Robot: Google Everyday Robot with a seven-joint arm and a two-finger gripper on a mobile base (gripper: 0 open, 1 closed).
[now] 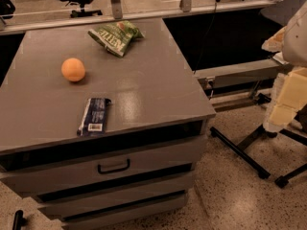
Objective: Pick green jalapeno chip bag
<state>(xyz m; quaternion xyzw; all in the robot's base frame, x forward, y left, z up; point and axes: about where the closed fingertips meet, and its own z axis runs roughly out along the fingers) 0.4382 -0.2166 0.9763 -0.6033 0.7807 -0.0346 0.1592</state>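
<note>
The green jalapeno chip bag (115,36) lies crumpled at the far middle of the grey cabinet top (144,85), white lettering facing up. My gripper (279,115) hangs at the right edge of the view on the pale arm (293,42). It is off to the right of the cabinet, over the floor, far from the bag and touching nothing on the cabinet.
An orange ball (73,69) sits left of centre on the top. A flat dark blue bar wrapper (94,115) lies near the front edge. Drawers (114,166) face front. Black stand legs (240,152) spread on the speckled floor at the right. A rail runs behind the cabinet.
</note>
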